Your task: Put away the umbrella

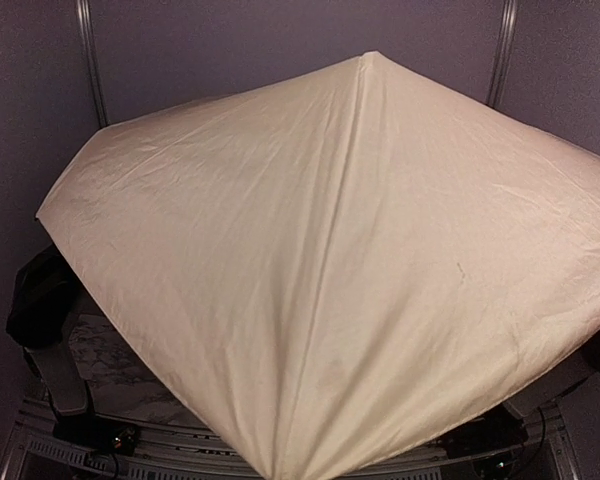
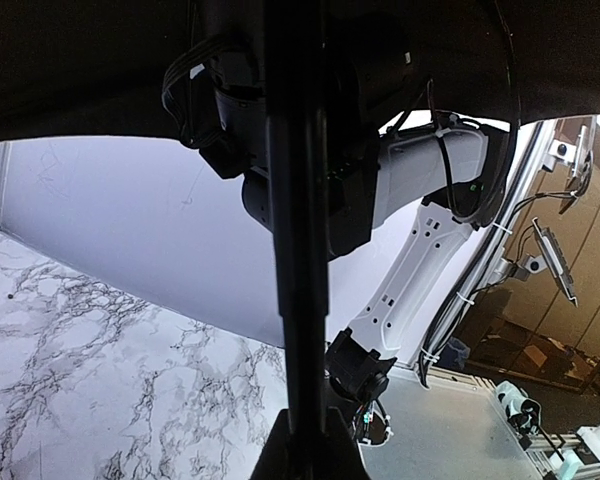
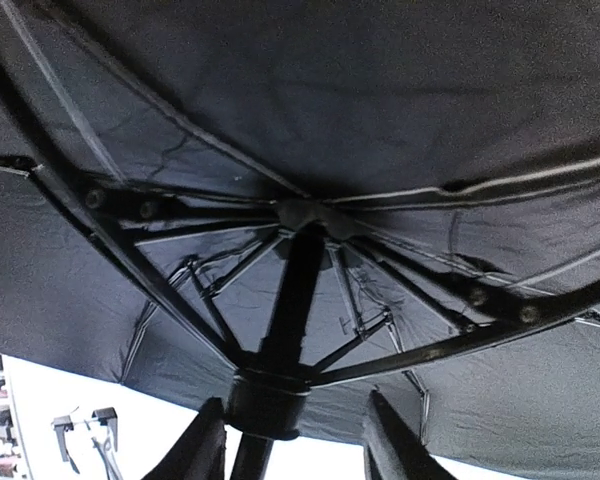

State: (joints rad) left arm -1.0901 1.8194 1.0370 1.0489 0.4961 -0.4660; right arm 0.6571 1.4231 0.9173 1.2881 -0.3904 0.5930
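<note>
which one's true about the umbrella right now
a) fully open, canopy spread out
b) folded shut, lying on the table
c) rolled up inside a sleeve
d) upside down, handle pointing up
a: the umbrella is spread wide, its cream fabric filling most of the top view, and the right wrist view shows its black ribs splayed out from the shaft.

A marble-patterned table [image 2: 80, 340] stands before a plain wall [image 1: 230, 50].

Open umbrella [image 1: 340, 270], cream canopy spread wide and lightly creased, peak toward the far side, black underside, thin black shaft [image 3: 292, 290], ribs [image 3: 420, 352] fanned out
</note>
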